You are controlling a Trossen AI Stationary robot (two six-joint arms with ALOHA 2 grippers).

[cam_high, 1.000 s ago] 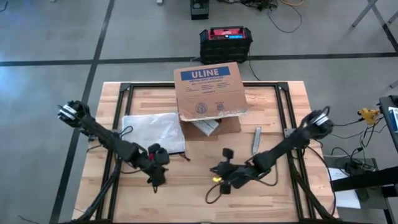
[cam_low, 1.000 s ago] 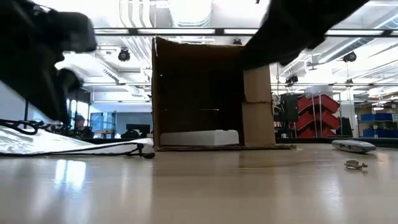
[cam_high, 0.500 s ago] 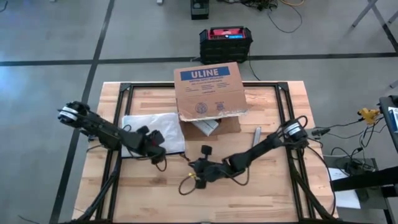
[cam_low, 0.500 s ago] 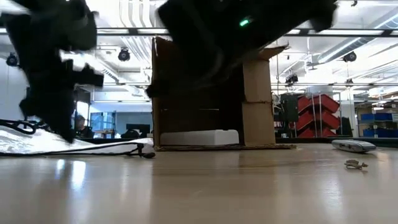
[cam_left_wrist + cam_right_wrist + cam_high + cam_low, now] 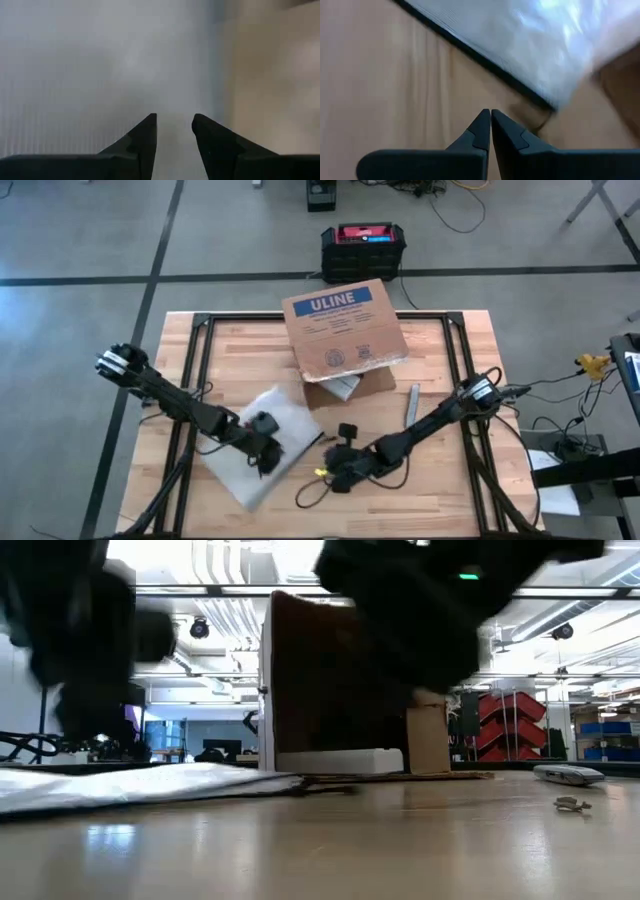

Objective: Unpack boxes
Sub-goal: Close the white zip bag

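Brown ULINE box (image 5: 345,330) on its side at the table's (image 5: 440,480) far edge, mouth toward the near edge. Left gripper (image 5: 268,463) parted over the bag (image 5: 250,445); right gripper (image 5: 330,473) pressed together.

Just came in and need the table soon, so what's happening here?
A two-armed robot is unpacking a cardboard box that lies open at the table's far side, with a white item inside. The left gripper sits over a clear plastic bag lying on the table, fingers parted. The right gripper, shut and empty, hangs beside the bag.
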